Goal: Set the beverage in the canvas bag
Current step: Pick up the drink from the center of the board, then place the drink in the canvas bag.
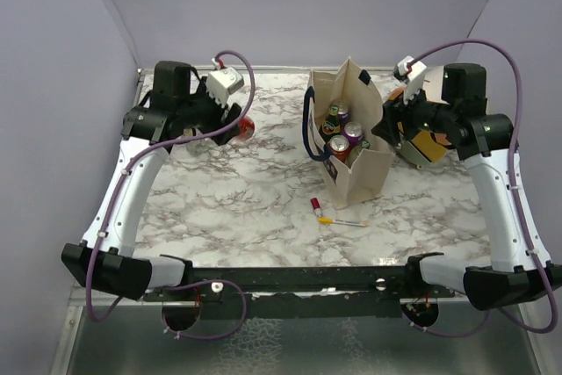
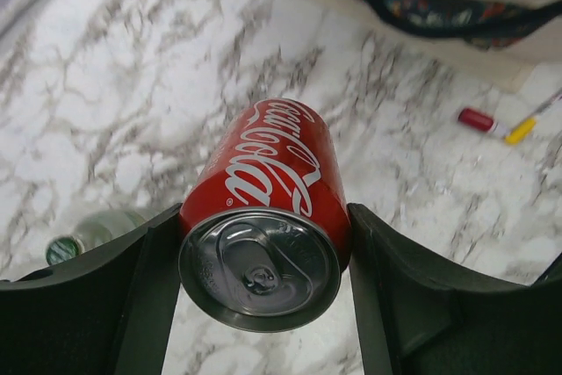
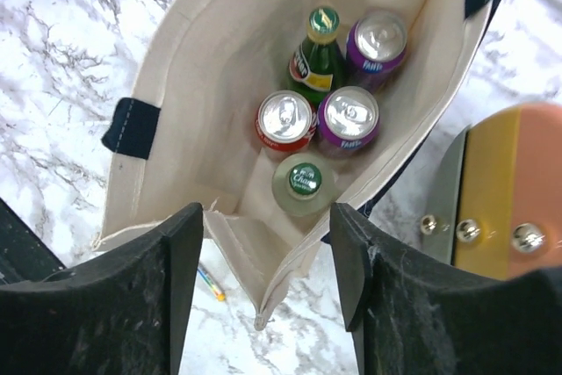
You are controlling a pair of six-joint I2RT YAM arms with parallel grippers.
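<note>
A red Coca-Cola can (image 2: 272, 182) lies lengthwise between the fingers of my left gripper (image 2: 263, 261), which is shut on its sides with the silver top facing the wrist camera. From above, that can (image 1: 245, 126) and left gripper (image 1: 235, 125) are over the back left of the table. The beige canvas bag (image 1: 364, 177) stands upright at centre right with navy handles. Inside the bag (image 3: 219, 59) stand a red can (image 3: 285, 118), two purple cans (image 3: 349, 116) and two green bottles (image 3: 316, 59). My right gripper (image 3: 263, 217) is open above the bag's near corner, its fingers either side of the seam.
A green bottle (image 2: 92, 236) stands on the marble by the left gripper. A red-capped tube (image 1: 315, 205) and a yellow-tipped pen (image 1: 338, 220) lie in front of the bag. A cream-and-orange cylindrical container (image 1: 426, 142) sits right of the bag, close under the right arm.
</note>
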